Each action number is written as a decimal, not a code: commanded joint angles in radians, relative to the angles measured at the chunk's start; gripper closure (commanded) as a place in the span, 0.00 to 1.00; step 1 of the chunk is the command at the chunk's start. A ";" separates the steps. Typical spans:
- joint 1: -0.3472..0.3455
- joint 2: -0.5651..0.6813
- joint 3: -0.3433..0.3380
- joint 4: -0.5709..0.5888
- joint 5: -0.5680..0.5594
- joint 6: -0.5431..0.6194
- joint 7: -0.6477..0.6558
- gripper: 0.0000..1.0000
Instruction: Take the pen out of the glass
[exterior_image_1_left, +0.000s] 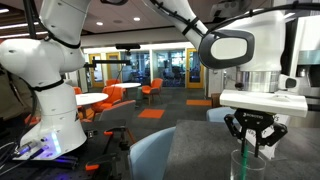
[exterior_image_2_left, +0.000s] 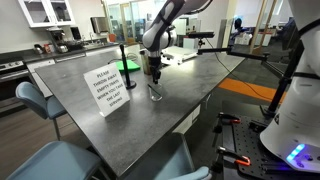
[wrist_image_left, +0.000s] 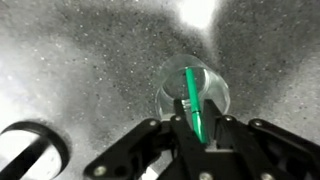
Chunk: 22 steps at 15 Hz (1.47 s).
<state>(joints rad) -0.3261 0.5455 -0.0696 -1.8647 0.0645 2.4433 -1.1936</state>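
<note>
The clear glass (wrist_image_left: 172, 98) stands upright on the speckled grey table, seen from straight above in the wrist view. The thin green pen (wrist_image_left: 190, 92) stands in it, its upper end rising between my fingers. My gripper (wrist_image_left: 197, 128) is directly over the glass and closing on the pen's upper part. In both exterior views the gripper (exterior_image_1_left: 250, 138) (exterior_image_2_left: 155, 71) hangs just above the glass (exterior_image_1_left: 240, 166) (exterior_image_2_left: 156, 94). The pen (exterior_image_1_left: 248, 158) shows as a green line running down into the glass.
A white sign (exterior_image_2_left: 110, 87) stands on the table close beside the glass. A black round-based object (wrist_image_left: 25, 150) (exterior_image_2_left: 126, 68) sits behind it. The table edge (exterior_image_2_left: 190, 110) runs near, with blue chairs (exterior_image_2_left: 30, 100) around.
</note>
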 joint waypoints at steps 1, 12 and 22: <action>-0.033 0.036 0.035 0.054 -0.005 -0.035 0.000 0.73; -0.030 0.085 0.049 0.080 -0.026 -0.055 0.014 0.71; -0.029 0.135 0.058 0.132 -0.030 -0.081 0.023 0.95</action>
<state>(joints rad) -0.3458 0.6675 -0.0203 -1.7671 0.0531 2.4077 -1.1917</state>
